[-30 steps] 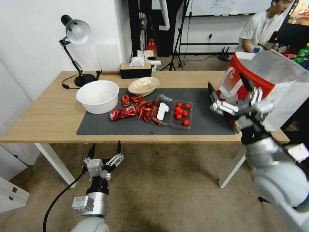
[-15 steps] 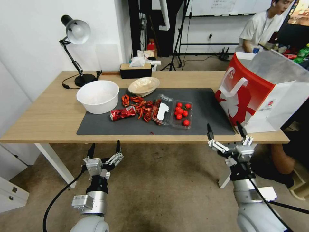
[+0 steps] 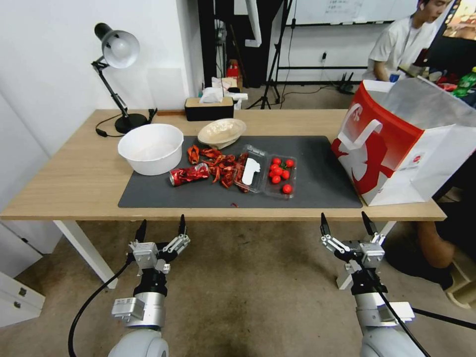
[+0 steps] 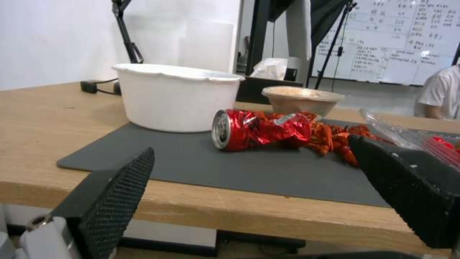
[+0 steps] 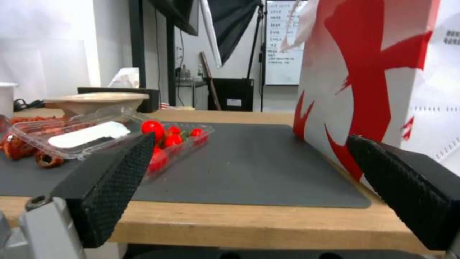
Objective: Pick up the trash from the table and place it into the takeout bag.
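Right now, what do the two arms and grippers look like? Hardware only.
Both arms are silver-grey with dark wrist collars. The left gripper and right gripper are silver-white blocks, each with two black tapered fingers whose inner pads are cross-hatched. A black cable loops from each wrist, beside a small silver box.

Crushed red can (image 3: 189, 174) lies sideways on the table's (image 3: 74, 173) mat.
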`<state>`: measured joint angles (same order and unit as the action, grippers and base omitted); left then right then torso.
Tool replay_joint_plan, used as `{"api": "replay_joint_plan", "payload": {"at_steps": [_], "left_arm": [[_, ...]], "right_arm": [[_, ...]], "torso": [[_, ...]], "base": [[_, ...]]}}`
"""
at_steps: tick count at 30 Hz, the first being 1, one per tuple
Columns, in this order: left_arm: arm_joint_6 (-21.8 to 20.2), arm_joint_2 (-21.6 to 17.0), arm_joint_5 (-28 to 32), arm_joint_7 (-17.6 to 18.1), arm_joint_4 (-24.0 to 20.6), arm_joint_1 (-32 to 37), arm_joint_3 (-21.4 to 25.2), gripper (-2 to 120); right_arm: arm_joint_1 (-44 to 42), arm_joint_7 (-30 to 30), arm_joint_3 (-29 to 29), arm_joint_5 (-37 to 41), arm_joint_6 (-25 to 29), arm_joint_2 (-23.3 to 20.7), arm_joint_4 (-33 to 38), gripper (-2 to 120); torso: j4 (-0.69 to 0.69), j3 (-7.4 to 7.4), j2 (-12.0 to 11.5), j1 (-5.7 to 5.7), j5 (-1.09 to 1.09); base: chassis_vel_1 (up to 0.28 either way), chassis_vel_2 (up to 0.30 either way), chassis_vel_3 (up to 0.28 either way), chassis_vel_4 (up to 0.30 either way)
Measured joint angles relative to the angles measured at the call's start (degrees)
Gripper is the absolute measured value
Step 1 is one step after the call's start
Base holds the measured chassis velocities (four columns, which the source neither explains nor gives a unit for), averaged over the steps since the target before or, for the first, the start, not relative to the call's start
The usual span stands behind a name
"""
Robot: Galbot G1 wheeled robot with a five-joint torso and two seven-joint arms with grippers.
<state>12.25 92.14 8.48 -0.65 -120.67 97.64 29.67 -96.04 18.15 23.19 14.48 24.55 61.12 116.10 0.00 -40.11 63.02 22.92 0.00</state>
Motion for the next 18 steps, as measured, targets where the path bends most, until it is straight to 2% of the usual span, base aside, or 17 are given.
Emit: {"api": "replay_joint_plan", "payload": {"at_steps": [13, 18], "left_arm": [[0.28, 0.0, 0.42, -0.13, 0.04, -0.56, -0.39, 100], [0.85, -1.52, 0.81, -1.06, 0.17, -2.28, -0.68, 100]], "right_arm": [[0.46, -0.25, 0.04, 0.47, 0.04, -0.05, -0.2, 100], [0.74, -0.32, 0.02, 0.47, 0.04, -0.3, -0.01, 100]], "torso": [[0.0, 0.0, 0.0, 0.0, 0.0], [0.0, 0.0, 0.0, 0.0, 0.0]], "base": [[0.0, 0.0, 0.0, 0.0], [0.0, 0.0, 0.0, 0.0]]}}
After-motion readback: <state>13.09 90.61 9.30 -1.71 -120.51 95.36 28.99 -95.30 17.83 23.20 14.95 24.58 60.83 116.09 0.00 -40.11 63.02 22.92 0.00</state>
